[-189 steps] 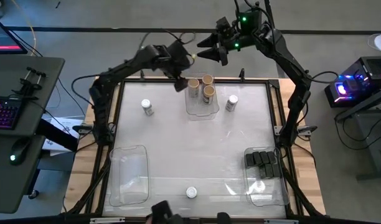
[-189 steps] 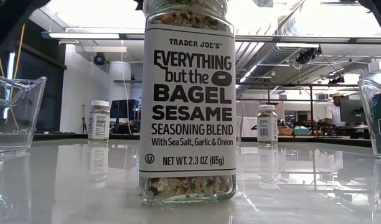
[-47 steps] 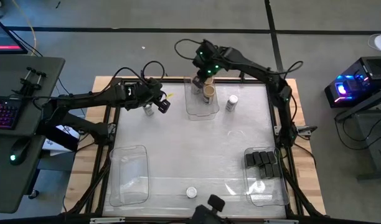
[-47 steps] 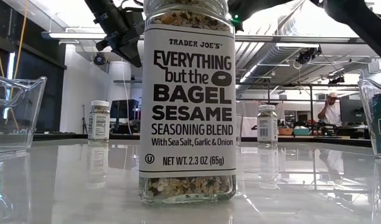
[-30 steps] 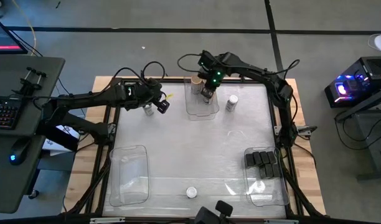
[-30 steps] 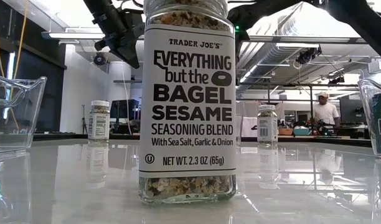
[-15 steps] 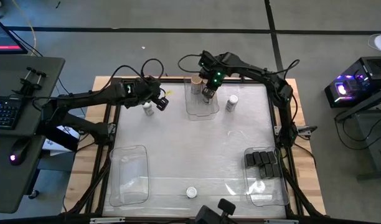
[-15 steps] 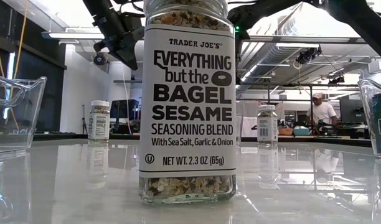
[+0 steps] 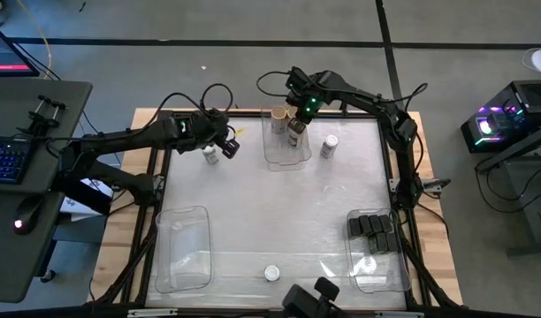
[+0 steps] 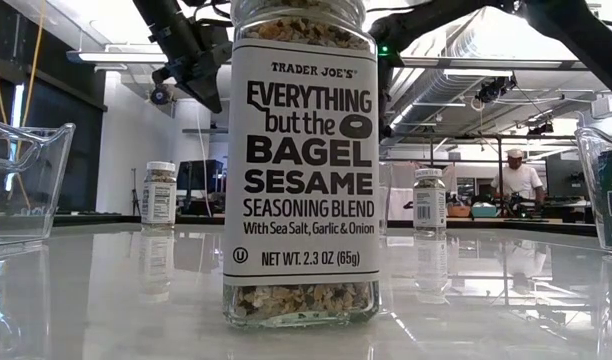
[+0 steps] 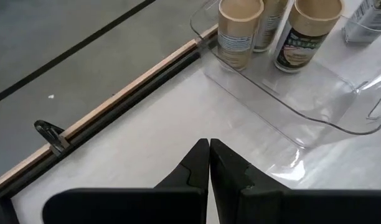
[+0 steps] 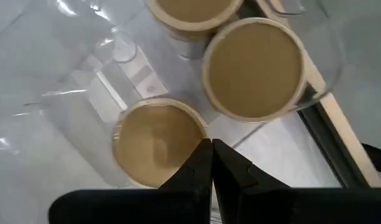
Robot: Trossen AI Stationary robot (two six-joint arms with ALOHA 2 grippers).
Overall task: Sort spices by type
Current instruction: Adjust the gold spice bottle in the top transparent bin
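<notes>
Right gripper (image 9: 294,126) hung with its fingers pressed together and empty, directly above the tan-lidded jars (image 12: 253,68) standing in the far clear bin (image 9: 286,152). Compared with half a second earlier it had barely shifted, staying over the same jars, which suggests it was still at work over that bin and not about to pull away. Just beside it, toward the right arm's own side and outside the bin, a white-lidded jar (image 9: 329,144) stood alone on the table (image 9: 253,212). Left gripper (image 9: 226,148), likewise closed on nothing, hovered close to another white-lidded jar (image 9: 210,155), which sat just beside its fingertips; it had stayed practically still over the last second and had not opened. A third white-lidded jar (image 9: 271,273) stood well apart from both grippers at the near edge, between an unfilled near-left bin (image 9: 184,249) and the near-right bin (image 9: 377,256) holding the black boxes (image 9: 372,230). By this reckoning the tan jars and boxes were sorted, and the three white-lidded jars remained; the left gripper would need to open before grasping its neighbour.
</notes>
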